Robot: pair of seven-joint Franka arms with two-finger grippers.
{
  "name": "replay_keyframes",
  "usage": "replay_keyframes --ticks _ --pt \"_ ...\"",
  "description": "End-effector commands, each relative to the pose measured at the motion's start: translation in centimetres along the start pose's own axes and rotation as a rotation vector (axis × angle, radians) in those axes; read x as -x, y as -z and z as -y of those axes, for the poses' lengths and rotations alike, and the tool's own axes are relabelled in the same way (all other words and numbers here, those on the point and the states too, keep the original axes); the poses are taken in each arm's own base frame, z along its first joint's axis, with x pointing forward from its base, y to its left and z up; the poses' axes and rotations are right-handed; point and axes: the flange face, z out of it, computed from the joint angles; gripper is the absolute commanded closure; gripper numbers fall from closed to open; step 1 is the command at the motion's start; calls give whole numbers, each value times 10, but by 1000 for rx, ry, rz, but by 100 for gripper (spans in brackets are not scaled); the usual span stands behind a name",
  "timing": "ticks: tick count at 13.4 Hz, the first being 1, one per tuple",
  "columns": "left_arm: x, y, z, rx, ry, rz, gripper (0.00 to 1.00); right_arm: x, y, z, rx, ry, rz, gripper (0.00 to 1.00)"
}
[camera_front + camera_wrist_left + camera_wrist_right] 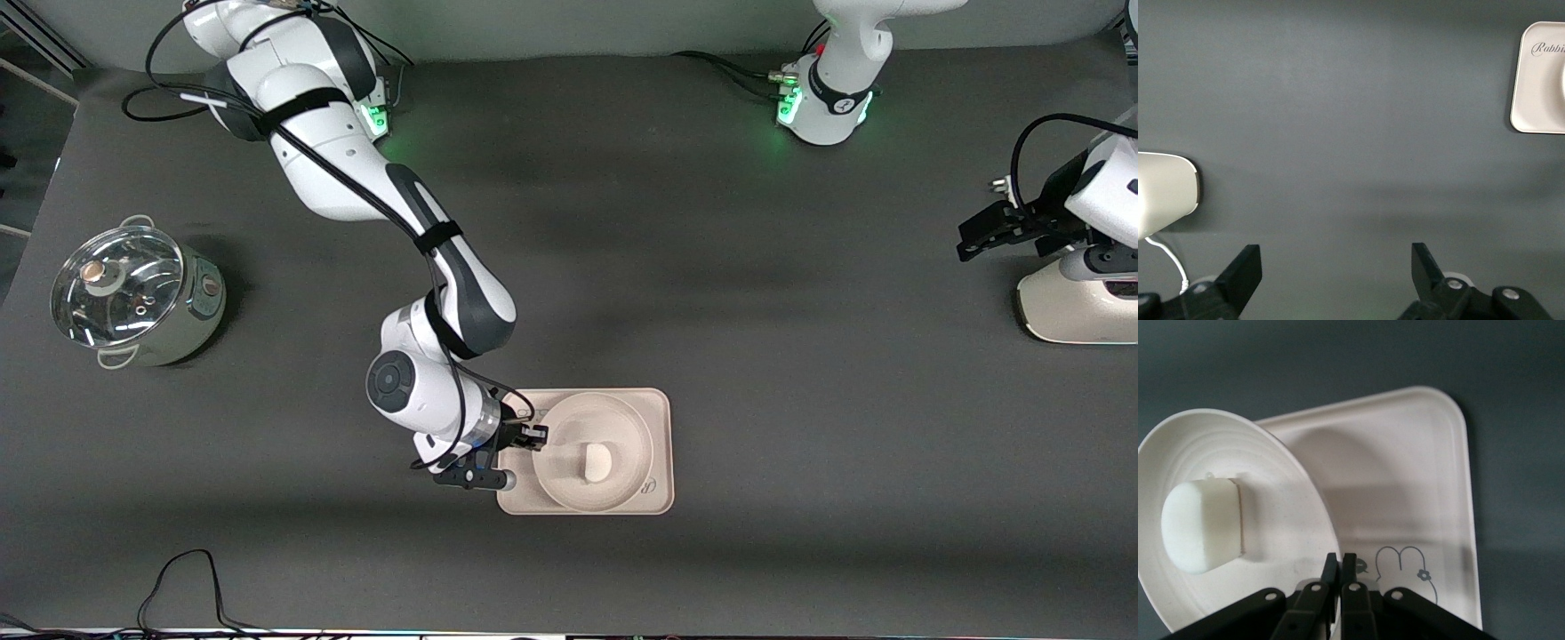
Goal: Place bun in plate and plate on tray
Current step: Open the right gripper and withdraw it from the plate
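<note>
The round cream plate (613,427) lies over the rectangular tray (660,411), with the white bun (597,462) in it. My right gripper (533,437) is shut on the plate's rim at the end toward the right arm's side. In the right wrist view the fingers (1340,563) pinch the rim of the plate (1271,520), which sits tilted above the tray (1418,473) with its rabbit drawing, and the bun (1201,523) lies in the dish. My left gripper (978,236) waits open at the left arm's end of the table, its jaws (1336,267) wide apart over bare mat.
A cream pot with a glass lid (133,298) stands at the right arm's end. A white appliance (1076,307) stands under the left arm and shows in the left wrist view (1165,193). The tray's corner shows there too (1538,100).
</note>
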Motion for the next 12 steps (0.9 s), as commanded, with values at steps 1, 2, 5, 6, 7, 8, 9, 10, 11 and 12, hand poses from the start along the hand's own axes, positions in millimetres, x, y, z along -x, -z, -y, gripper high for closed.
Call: replay_keyframes --ticks 1,2,5,6,7,8,9,10,11,12 --pt "1 6 -1 8 3 -4 0 4 -15 -2 -13 -25 21 100" --pt "1 5 -1 9 10 -2 0 5 -20 -6 -7 -27 29 100" --pt "2 5 -3 13 15 1 0 8 -30 -12 5 -31 40 68" --pt "2 4 -4 8 15 4 0 7 -29 -11 4 -32 39 27" --pt "1 3 -2 4 15 7 0 5 -18 -7 -3 -28 28 0" --pt "1 2 -1 0 16 10 0 1 -6 -4 -11 -28 21 0" --pt "2 1 -2 0 15 17 0 -2 15 2 -19 -26 16 0" --pt "3 -1 -3 -2 13 34 0 -1 30 5 -6 -43 41 0" --pt "3 -2 -4 -2 12 34 0 -3 55 11 -4 -63 54 0" --pt "2 -2 -5 0 10 31 0 -8 86 12 8 -65 46 0"
